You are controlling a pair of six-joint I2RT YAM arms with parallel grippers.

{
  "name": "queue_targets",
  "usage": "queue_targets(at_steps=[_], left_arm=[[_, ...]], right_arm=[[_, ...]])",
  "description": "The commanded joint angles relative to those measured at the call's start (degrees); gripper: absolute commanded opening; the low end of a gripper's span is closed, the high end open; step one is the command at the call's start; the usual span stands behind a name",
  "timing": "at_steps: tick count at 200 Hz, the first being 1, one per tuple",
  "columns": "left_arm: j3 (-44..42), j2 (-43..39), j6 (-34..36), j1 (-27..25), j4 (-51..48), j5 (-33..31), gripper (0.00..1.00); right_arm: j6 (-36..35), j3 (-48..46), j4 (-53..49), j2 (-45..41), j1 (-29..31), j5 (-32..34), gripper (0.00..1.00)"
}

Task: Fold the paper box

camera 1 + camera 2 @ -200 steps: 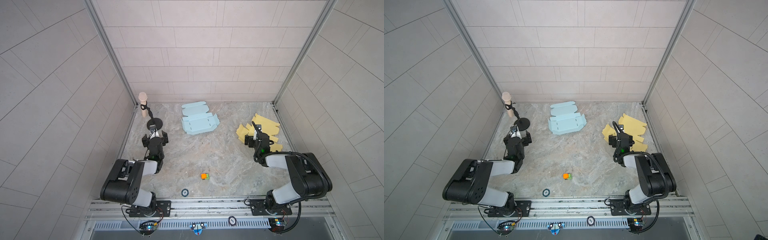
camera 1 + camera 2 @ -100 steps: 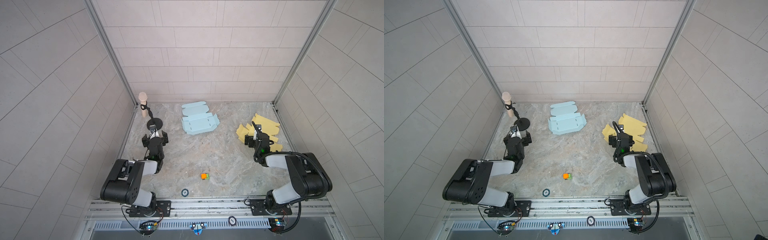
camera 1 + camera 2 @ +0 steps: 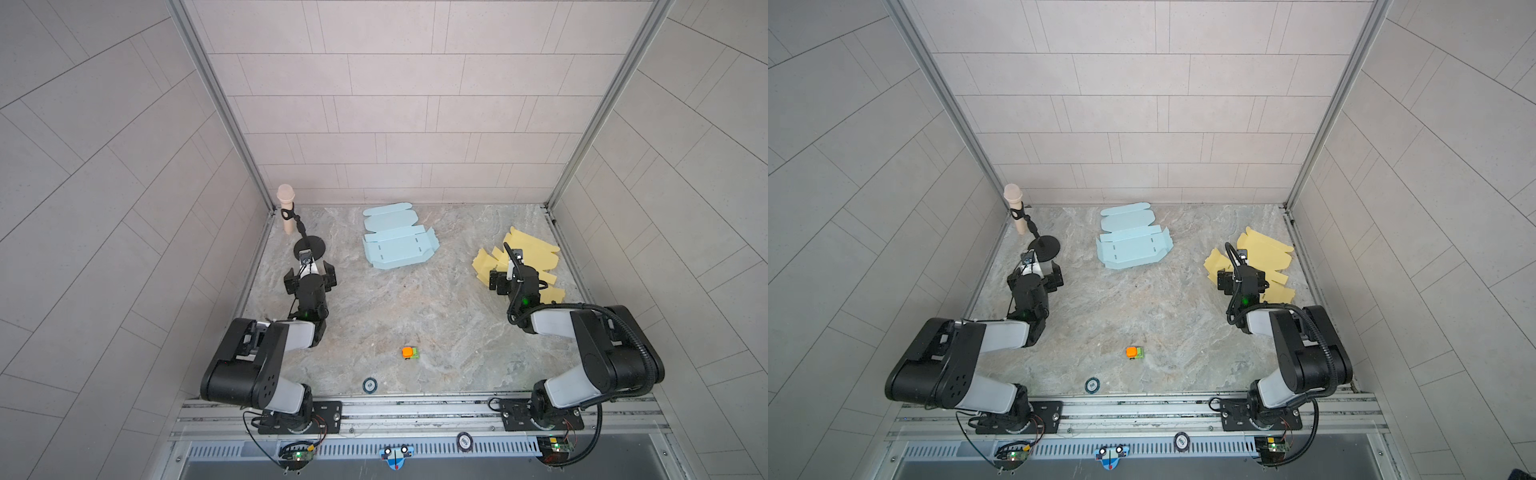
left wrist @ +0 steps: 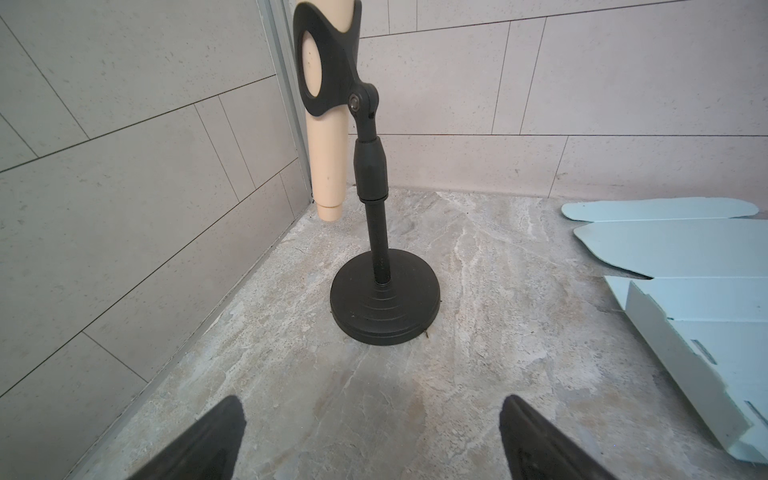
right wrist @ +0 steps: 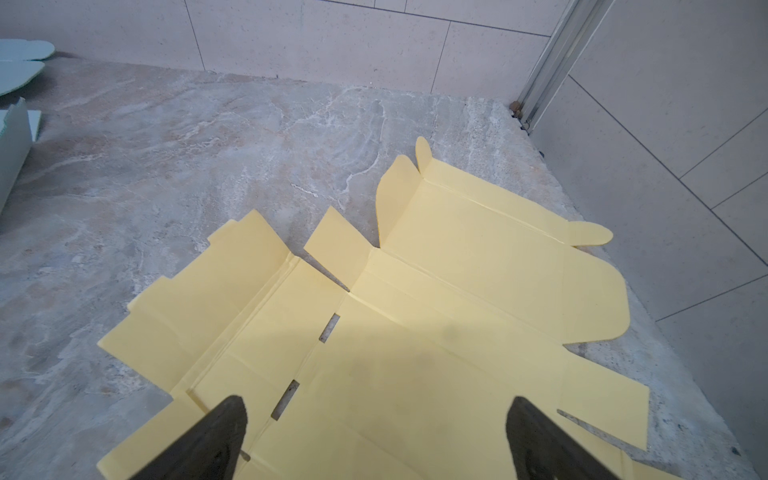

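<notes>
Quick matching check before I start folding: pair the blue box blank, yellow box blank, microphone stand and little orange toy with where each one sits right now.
Things:
1. blue box blank
2. yellow box blank
3. microphone stand
4. orange toy

Places:
A. near edge of the table, middle
B. far left corner, ahead of the left gripper
C. far middle
D. right side, under the open right gripper

Pairs: 1-C, 2-D, 3-B, 4-A
</notes>
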Motion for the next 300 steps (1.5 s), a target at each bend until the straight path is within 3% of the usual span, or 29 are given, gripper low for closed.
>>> queue_targets(at_steps=[1,138,178,207,254,281,300], left_arm=[[-0.1,0.2,-0.4,0.4,1.1,0.2,1.00],[-0.9,-0.8,-0.4,0.4,1.5,0.0,1.00],[-0.7,-4.1,-0.8,0.4,-1.5,-0.9,1.00],[0.6,-8.7,-2.2,0.1,-8.9,-3.4,1.00],[5.5,-18.5,-7.3,-2.1,-30.5,-6.9,1.00],[8.8,-22.9,-10.6,-7.2,-39.8,-4.1,1.00],[9.6,-25.1,-13.2,-13.5,-43.0,-4.5,1.00]], right_arm=[[-0.9,0.7,0.0,0.5,-0.1,0.0,1.00],[-1.0,0.5,0.2,0.3,-0.1,0.0,1.00],[-0.7,2.4,-4.0,-0.9,-0.1,0.7,1.00],[-0.3,4.5,-10.2,-3.9,-0.1,1.2,1.00],[1.2,5.9,-19.7,-10.8,0.9,2.8,1.00],[2.5,10.5,-32.2,-14.6,3.2,7.0,1.00],[10.2,14.9,-43.1,-16.6,3.8,9.9,1.00]])
